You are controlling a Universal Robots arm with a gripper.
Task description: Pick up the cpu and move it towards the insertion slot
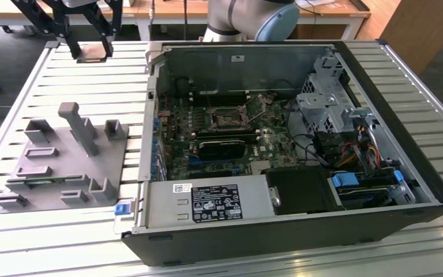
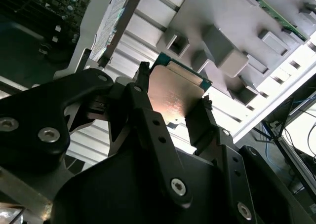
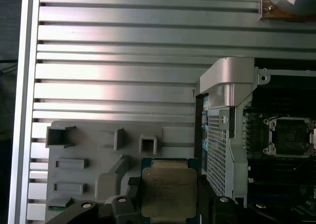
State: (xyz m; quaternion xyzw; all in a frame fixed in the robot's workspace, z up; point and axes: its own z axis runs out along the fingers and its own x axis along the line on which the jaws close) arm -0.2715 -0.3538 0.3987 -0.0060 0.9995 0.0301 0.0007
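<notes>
The cpu point(image 3: 169, 192) is a flat square chip with a silvery top and a green rim. My gripper point(image 3: 169, 187) is shut on it, one black finger on each of two opposite edges. In the second wrist view the cpu point(image 2: 175, 93) sits between the fingertips point(image 2: 142, 83) above the slatted table. In the exterior view my gripper point(image 1: 92, 49) hangs high at the far left with the pale cpu point(image 1: 93, 55) in it. The insertion slot point(image 1: 228, 118) is the black-framed socket on the motherboard inside the open case, also visible in the first wrist view point(image 3: 291, 135), apart from the cpu.
A grey plastic fixture point(image 1: 60, 167) with upright posts lies on the slatted table point(image 1: 90, 92), under and beside the held chip in the first wrist view point(image 3: 94, 160). The open computer case point(image 1: 406, 167) has raised walls, a power supply point(image 1: 206, 202) and drive cages point(image 1: 329, 109).
</notes>
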